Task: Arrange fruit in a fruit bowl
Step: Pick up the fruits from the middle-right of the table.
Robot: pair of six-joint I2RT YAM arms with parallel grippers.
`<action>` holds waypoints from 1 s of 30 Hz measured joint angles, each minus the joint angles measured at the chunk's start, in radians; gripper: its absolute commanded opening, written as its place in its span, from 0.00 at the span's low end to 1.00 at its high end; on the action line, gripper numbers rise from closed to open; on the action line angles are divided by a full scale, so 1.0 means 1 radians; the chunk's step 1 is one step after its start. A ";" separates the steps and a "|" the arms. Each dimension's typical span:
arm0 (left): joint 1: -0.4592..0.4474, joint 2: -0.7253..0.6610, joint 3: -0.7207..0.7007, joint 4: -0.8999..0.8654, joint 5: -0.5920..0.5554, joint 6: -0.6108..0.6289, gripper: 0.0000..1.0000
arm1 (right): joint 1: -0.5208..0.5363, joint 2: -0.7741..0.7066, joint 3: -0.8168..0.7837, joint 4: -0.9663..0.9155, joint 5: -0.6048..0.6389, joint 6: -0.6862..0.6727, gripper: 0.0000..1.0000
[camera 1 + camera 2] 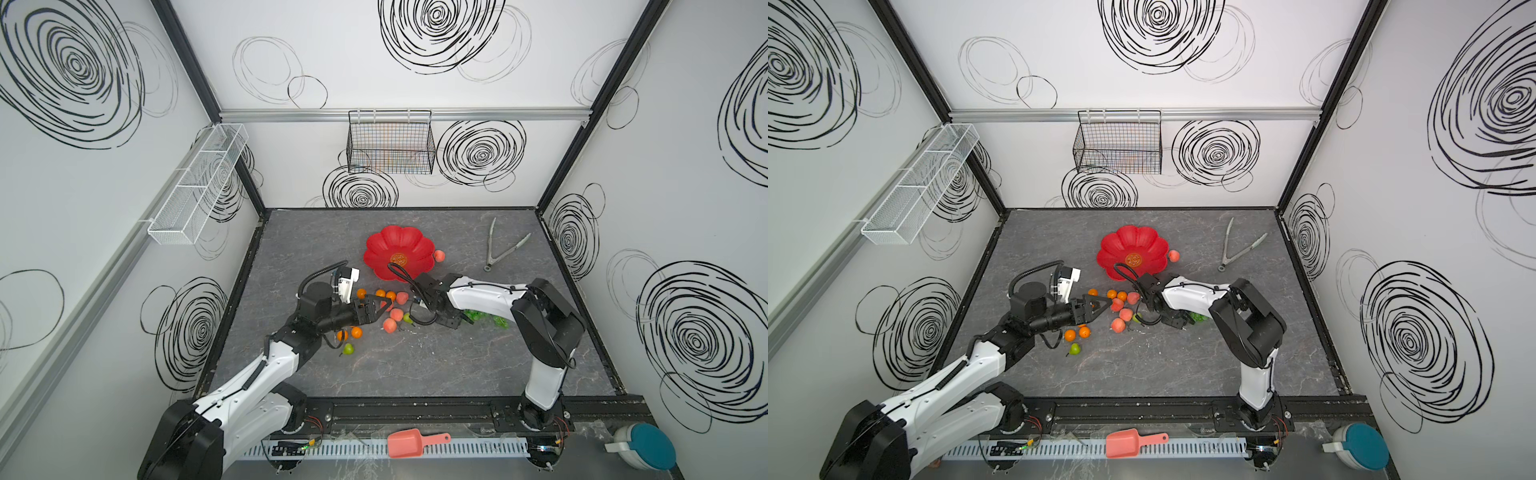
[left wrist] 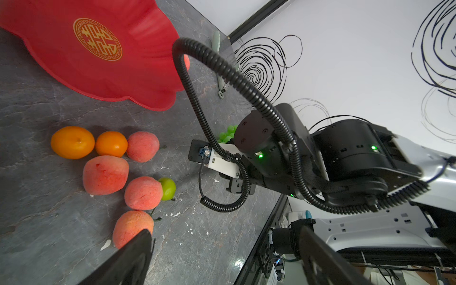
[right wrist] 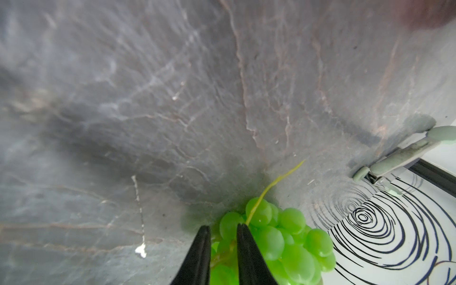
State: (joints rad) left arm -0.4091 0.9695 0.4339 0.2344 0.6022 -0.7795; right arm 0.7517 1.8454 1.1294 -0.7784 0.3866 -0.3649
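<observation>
The red bowl [image 1: 384,245] sits on the table [image 1: 415,374], toward 12 o'clock from the table's middle. One peach [image 1: 439,255] touches its rim at 3 o'clock. The rest of the fruit lies outside the bowl. A heap of tangerines [image 1: 390,296] and peaches [image 1: 389,325] is at the bowl's 6 o'clock, with a pear [image 1: 348,349] at the heap's 7 o'clock. The grapes [image 3: 283,237] are at the bowl's 4 o'clock.

In both top views the right arm covers its own gripper, and only green bits of the grapes show beside it. The right wrist view shows what they hide: the right gripper [image 3: 223,228] has its fingers [image 3: 199,251] drawn close and pinching part of the bunch on the table.

From above, the left gripper [image 1: 384,305] looks like one dark wedge over the heap. The left wrist view shows its fingers [image 2: 133,251] spread wide, with one in front of a peach. That view also shows a second pear [image 2: 167,188] tucked against the peaches.
</observation>
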 measured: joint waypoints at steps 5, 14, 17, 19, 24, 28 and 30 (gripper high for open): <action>0.000 0.000 0.000 0.000 0.000 0.000 0.96 | 0.000 0.000 0.000 0.003 0.011 -0.002 0.04; 0.000 0.003 0.000 -0.001 0.001 0.000 0.96 | -0.006 0.000 0.001 0.005 0.014 0.005 0.00; 0.000 0.004 0.016 -0.017 -0.002 0.006 0.96 | -0.014 -0.003 0.002 0.014 0.011 0.018 0.00; 0.000 0.005 0.041 -0.042 -0.013 0.018 0.96 | -0.029 -0.016 0.002 0.026 0.002 0.036 0.00; -0.008 0.005 0.116 -0.107 -0.068 0.072 0.96 | -0.088 -0.095 0.002 0.064 -0.048 0.097 0.00; -0.035 0.012 0.153 -0.136 -0.112 0.104 0.96 | -0.132 -0.195 -0.010 0.117 -0.129 0.144 0.00; -0.057 0.026 0.166 -0.148 -0.135 0.115 0.96 | -0.147 -0.245 -0.024 0.150 -0.171 0.164 0.00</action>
State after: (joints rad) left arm -0.4664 0.9951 0.5995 0.0864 0.4675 -0.6647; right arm 0.6048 1.6005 1.1053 -0.6281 0.2161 -0.2008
